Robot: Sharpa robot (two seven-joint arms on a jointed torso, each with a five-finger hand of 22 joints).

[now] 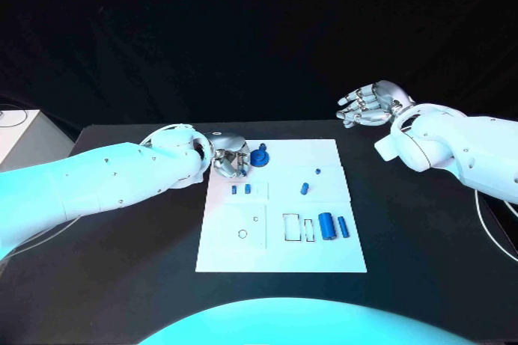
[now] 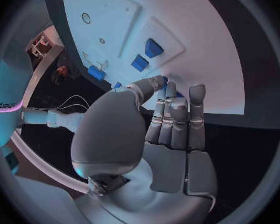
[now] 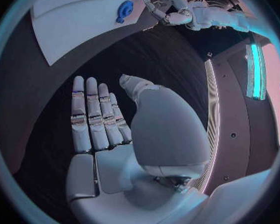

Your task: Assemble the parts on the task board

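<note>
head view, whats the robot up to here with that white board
The robot is assembling small blue parts on the white task board. Its left hand is down at the board's far edge, right beside a round blue part; whether it actually grips anything cannot be told. The right hand is raised off to the side, open and holding nothing. Several blue parts lie loose on the board, next to outlined slots.

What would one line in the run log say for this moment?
left robot hand: at task board far edge, by round blue part | right robot hand: open, off board | other parts: lying on board
</note>
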